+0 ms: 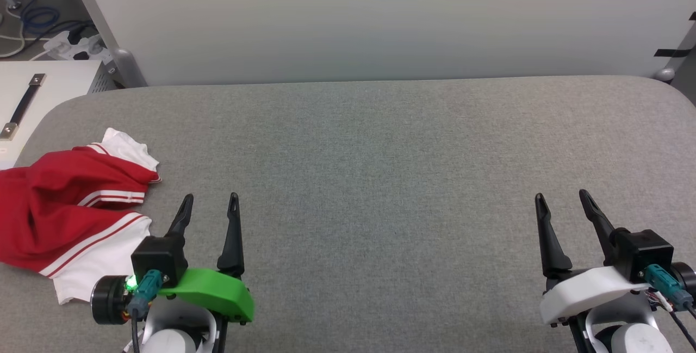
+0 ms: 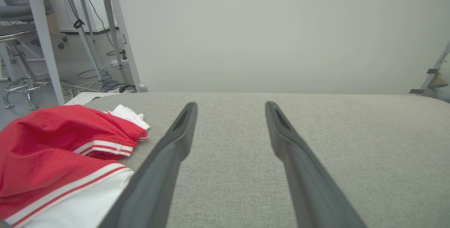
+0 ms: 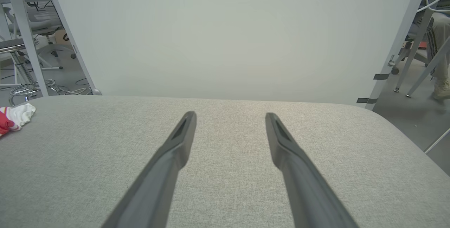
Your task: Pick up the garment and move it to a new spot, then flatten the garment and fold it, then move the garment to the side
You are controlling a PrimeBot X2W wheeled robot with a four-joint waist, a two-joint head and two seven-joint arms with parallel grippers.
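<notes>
While both tools are held low over the desk (image 1: pixel 380 141) with their fingers spread wide and nothing between them, the task is judged not yet begun. The left tool (image 1: pixel 211 196) is poised just beside the garment (image 1: pixel 65 200), on the side of it that faces the bare middle of the desk. Its fingers are pointed past the cloth rather than at it. Whether the tool's base touches the white sleeve cannot be told from the head view. In the left wrist view the garment (image 2: pixel 52 140) is seen off to one side of the fingers, apart from both. A turn toward it would probably be needed before any pinch. The wide spread is taken as readiness for a thick, bunched fold.

The right tool (image 1: pixel 560 195) is kept well apart from the garment, with bare desk between. It is probably held in reserve, since flattening and folding call for two grips.

The garment itself is left crumpled at the desk's end. Its red body is doubled over on itself, and its white sleeves and striped trim are turned up. Beyond the garment a broad, bare stretch of desk is offered as the new spot for spreading.
</notes>
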